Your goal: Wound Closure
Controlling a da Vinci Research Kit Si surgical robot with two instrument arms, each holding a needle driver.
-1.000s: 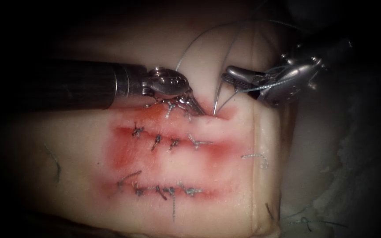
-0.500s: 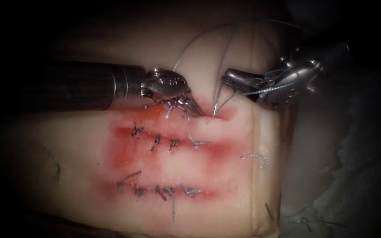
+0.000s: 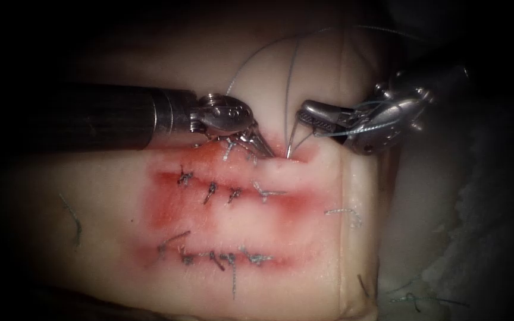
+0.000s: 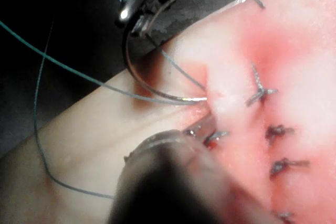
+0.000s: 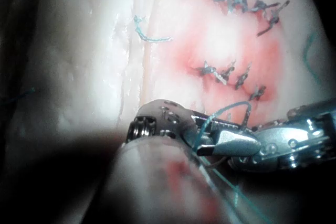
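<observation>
Holding the needle (image 3: 293,138) in my right tool (image 3: 306,112), jaws clamped on it near its thread end, w/ the curve hanging down and the tip sitting at the tissue (image 3: 304,238) at the right end of the top cut (image 3: 257,156). In the left wrist view the needle (image 4: 137,80) is arcing from the right tool (image 4: 137,11) down to the cut edge, tip touching or just entering; I can't tell how deep it's going. My left tool (image 3: 264,147) is pressing its jaw tips on the tissue edge just left of the needle tip; they're looking closed on the lip, but that's a guess, view is poor there. Thread (image 3: 269,50) is trailing up from the needle in a loose loop behind both tools.

Progress as I'm reading it: two lower cuts are already carrying rows of knotted stitches (image 3: 221,191). Top cut is showing a few stitches under my left tool, right end is lying open. So the job is looking well past halfway, w/ this bite plus its knot and trimming left. Red fluid (image 3: 168,202) is staining around all three lines.
</observation>
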